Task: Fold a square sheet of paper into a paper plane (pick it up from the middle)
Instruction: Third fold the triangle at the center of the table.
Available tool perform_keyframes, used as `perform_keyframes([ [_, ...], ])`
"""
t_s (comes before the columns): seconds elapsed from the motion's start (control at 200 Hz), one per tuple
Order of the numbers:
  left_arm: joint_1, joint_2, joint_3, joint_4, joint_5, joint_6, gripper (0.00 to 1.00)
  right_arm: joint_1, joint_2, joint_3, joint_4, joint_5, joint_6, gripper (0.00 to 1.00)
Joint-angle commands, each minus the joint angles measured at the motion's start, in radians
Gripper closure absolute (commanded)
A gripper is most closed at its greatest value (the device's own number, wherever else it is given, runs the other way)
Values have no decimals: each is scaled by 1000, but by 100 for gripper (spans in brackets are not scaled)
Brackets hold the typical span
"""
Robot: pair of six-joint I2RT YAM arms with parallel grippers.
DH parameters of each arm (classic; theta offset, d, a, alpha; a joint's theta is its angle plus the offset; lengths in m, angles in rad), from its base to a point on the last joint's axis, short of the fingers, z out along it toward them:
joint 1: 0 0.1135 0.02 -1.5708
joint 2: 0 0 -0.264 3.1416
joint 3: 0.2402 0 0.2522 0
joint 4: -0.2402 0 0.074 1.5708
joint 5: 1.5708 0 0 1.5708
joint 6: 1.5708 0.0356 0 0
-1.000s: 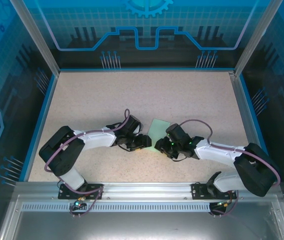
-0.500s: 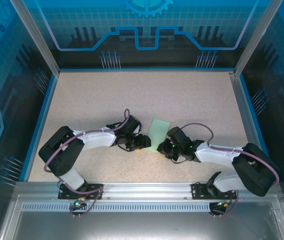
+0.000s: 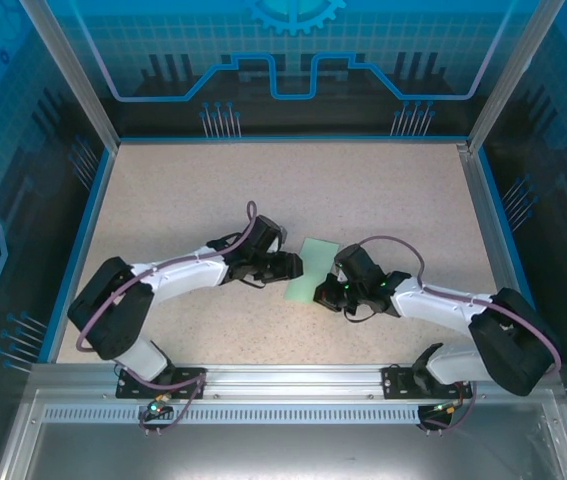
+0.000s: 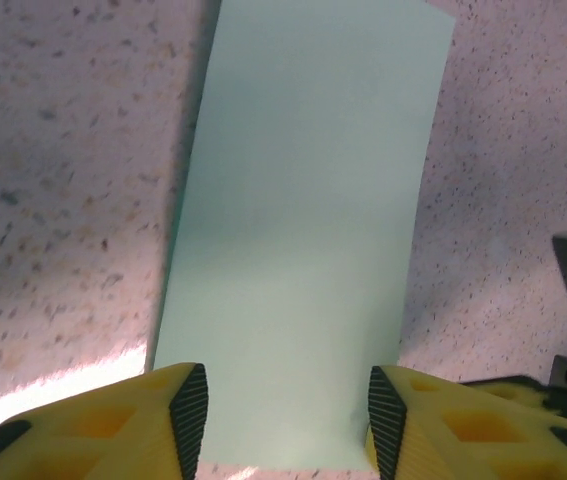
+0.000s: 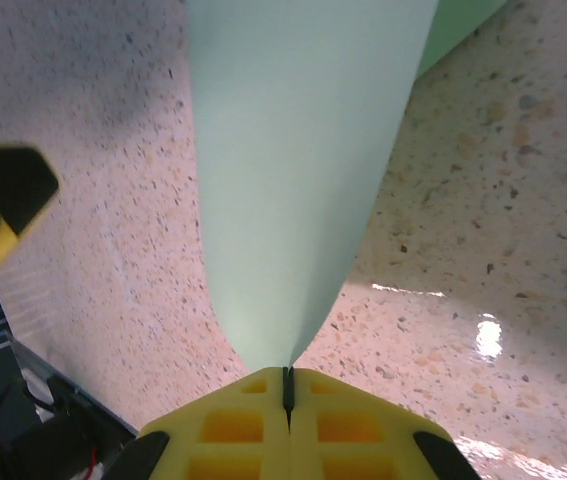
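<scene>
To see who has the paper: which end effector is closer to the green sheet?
Right. The right end effector is shut on the sheet, pinching its edge. The left end effector is open, its fingers on either side of one end of the sheet.

Thin pale mint-green paper sheet (image 3: 313, 270) sits mid speckled beige desk (image 3: 263, 190), seen as a narrow strip slanting from near-left to far-right. Left hand (image 3: 296, 268) is just beside its left long edge. Right hand (image 3: 325, 293) is at its near end, partly covering it.
</scene>
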Motion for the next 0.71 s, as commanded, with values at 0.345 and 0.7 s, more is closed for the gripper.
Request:
perform_keyframes([
  [0.345,14,196,82,162,117,-8,62,-102,-39,-18,-94,-80,-75,95],
  [0.7,15,272,89,134,136,-9,63,-125,-8,15,-72,-74,-36,89],
])
